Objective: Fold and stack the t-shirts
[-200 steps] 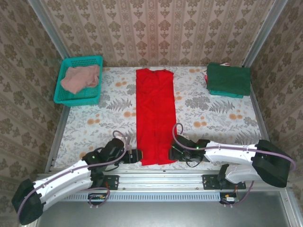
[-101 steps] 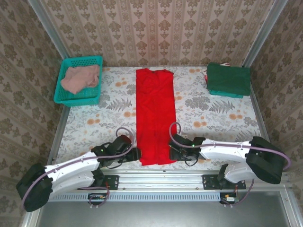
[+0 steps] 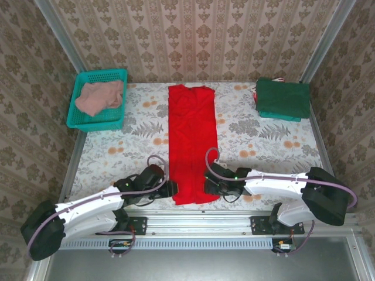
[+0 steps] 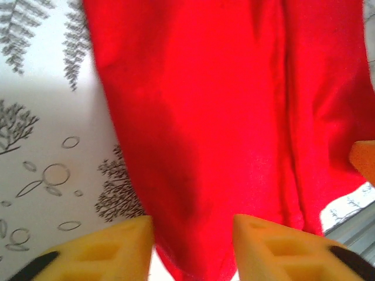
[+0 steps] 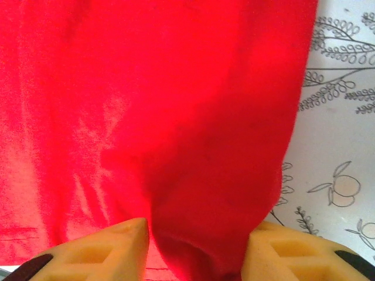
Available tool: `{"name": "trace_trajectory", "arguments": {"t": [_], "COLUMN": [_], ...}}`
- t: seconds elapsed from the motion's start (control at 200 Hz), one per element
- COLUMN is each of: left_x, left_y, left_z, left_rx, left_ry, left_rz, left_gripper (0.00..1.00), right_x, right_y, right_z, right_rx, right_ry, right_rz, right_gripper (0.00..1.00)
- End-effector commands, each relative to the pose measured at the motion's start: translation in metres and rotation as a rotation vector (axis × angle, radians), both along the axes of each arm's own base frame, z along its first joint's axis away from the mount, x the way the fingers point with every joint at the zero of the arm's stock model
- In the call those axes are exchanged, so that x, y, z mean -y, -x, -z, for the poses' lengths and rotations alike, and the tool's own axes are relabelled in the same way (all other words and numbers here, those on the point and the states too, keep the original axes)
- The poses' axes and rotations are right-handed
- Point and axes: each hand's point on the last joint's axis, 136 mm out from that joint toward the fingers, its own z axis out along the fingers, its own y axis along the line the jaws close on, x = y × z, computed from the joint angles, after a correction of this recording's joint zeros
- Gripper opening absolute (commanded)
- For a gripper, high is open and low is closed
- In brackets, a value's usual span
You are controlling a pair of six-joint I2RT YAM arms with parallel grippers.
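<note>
Red t-shirt (image 3: 191, 140) between both arms' fingers (image 4: 111, 250)

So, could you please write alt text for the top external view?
A bright red cloth t-shirt, folded into a long strip, lies down the floral table, left hand and right hand at its near corners. A teal mesh basket of pink cloth sits far left, folded dark green t-shirts far right.

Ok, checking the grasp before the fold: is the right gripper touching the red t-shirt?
Touching. In the right wrist view the red t-shirt bunches between the fingers of the right gripper, against both.
</note>
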Motion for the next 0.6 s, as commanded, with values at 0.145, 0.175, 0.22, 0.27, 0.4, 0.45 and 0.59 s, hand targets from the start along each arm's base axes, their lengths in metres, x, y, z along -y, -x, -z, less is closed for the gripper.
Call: {"name": "trace_trajectory", "arguments": {"t": [0.145, 0.175, 0.22, 0.27, 0.4, 0.45, 0.59], "left_x": [0.006, 0.006, 0.008, 0.01, 0.015, 0.018, 0.027], "left_y": [0.008, 0.01, 0.013, 0.015, 0.019, 0.019, 0.009], "left_z": [0.01, 0.012, 0.014, 0.016, 0.015, 0.011, -0.01], "left_rx": [-0.042, -0.05, -0.056, -0.064, -0.071, -0.061, -0.015], "left_ry": [-0.025, -0.026, -0.023, -0.021, -0.006, 0.012, 0.058], "left_rz": [0.052, 0.059, 0.07, 0.082, 0.11, 0.119, 0.137], "left_gripper": [0.56, 0.56, 0.55, 0.5, 0.32, 0.27, 0.12], "right_x": [0.002, 0.002, 0.001, 0.0, -0.003, -0.004, -0.005], "right_y": [0.0, 0.001, 0.003, 0.006, 0.012, 0.011, -0.003], "right_z": [0.014, 0.015, 0.017, 0.02, 0.019, 0.014, -0.018], "right_rx": [-0.013, -0.017, -0.028, -0.038, -0.046, -0.038, 0.043], "right_ry": [0.044, 0.038, 0.029, 0.021, 0.018, 0.01, 0.003], "right_rz": [0.012, 0.013, 0.012, 0.009, -0.005, -0.006, -0.003], "right_gripper": [0.48, 0.49, 0.48, 0.47, 0.33, 0.24, 0.11]}}
